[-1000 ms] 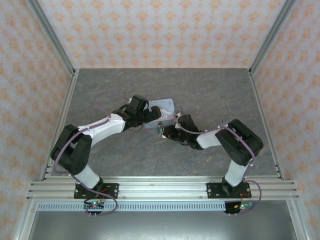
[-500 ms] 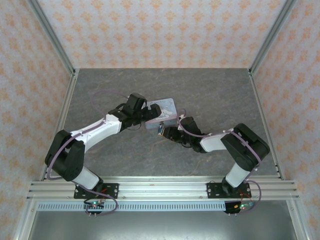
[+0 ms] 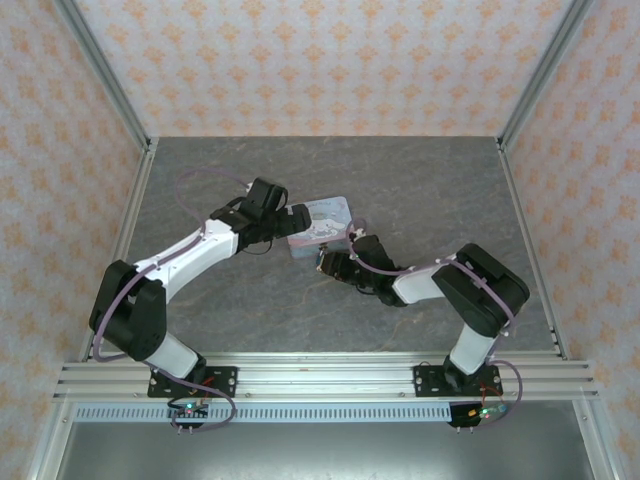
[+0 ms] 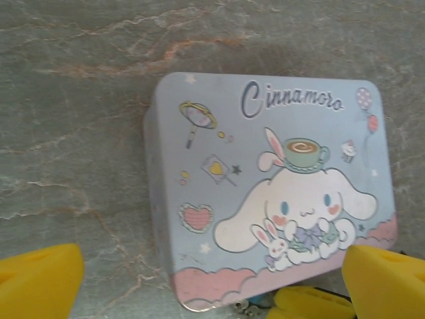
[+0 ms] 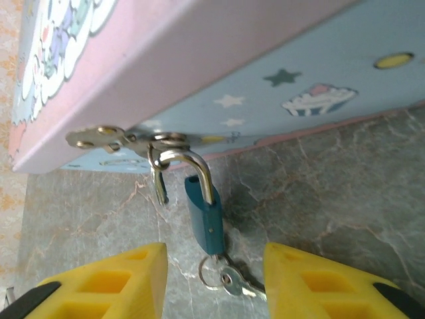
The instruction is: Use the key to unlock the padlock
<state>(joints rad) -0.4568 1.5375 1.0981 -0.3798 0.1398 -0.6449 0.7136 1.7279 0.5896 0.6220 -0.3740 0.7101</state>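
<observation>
Currently the pastel-blue rectangular tin with a cartoon dog on its lid [image 4: 265,199] is lying flat on the grey marbled tabletop [image 3: 300,310], about mid-table between the two arms. The tiny dark teal padlock [image 5: 204,222] is hanging by its silver shackle [image 5: 189,166] from the small metal hasp [image 5: 99,138] on the tin's front wall, with its body pointing down toward the tabletop. One shackle leg is going into the body. The other is ending beside it, so the lock looks popped open, though the angle is making that hard to confirm. The very small pale metal key [image 5: 236,282] is sitting at the bottom end of the padlock with a thin wire ring [image 5: 209,272] beside it. The right gripper [image 5: 214,259] is facing the tin's front wall with its yellow fingers [image 5: 113,282] spread apart, flanking the padlock's lower end and the key and touching neither. The left gripper [image 4: 212,282] is hovering over the lid, jaws spread wide. Its yellow fingers [image 4: 36,279] are showing at the bottom corners of the left wrist view.
</observation>
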